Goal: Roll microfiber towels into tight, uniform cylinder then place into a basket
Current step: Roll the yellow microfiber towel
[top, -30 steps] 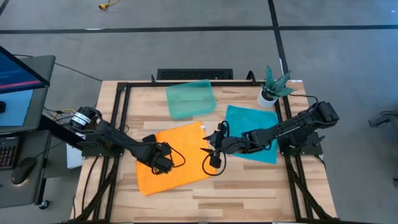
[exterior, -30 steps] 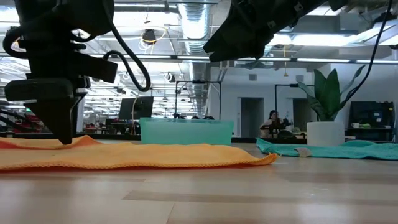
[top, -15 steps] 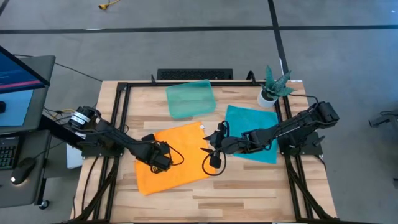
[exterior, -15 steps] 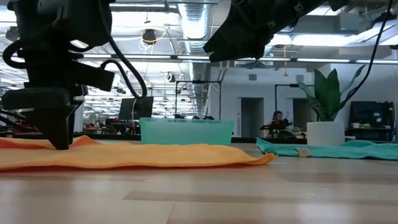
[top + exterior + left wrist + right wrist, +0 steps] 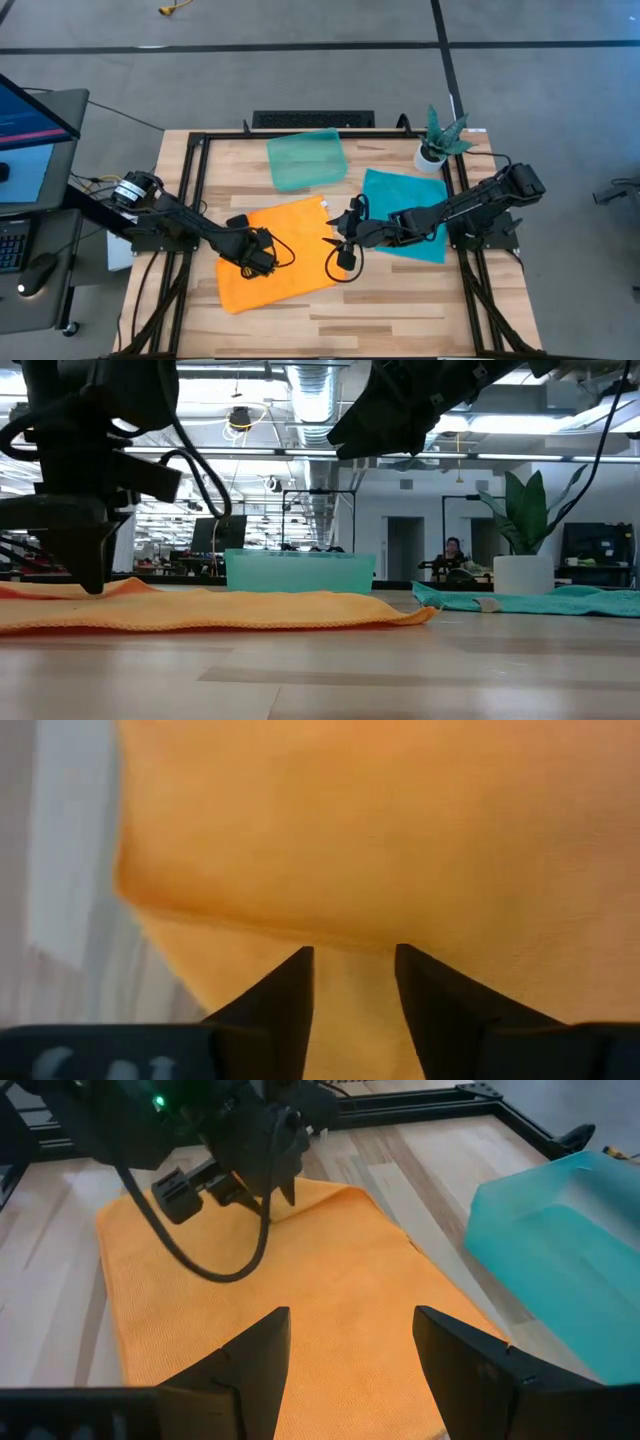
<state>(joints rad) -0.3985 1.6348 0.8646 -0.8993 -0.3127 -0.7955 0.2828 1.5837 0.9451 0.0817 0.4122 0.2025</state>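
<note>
The orange towel lies spread flat on the table's left-centre; it also shows in the low view. The teal towel lies flat at the right. The pale-green basket stands at the far centre. My left gripper is down on the orange towel near its left edge, part open. My right gripper is open and empty, hovering above the orange towel's right edge. My left gripper holds its two fingers apart on the orange towel, near the towel's left edge toward its far-left corner. The fingers point down from above. The rest of the towel lies flat on the table.
A small white pot with a green plant stands at the far right beside the teal towel. Black frame rails run along the table's left, right and far sides. Bare wood lies along the near edge.
My left gripper has gone a little toward the table's left edge with its fingertips on the orange towel. The towel has slid slightly leftward with it; its right corner has drawn back a little. My right gripper has kept still.
</note>
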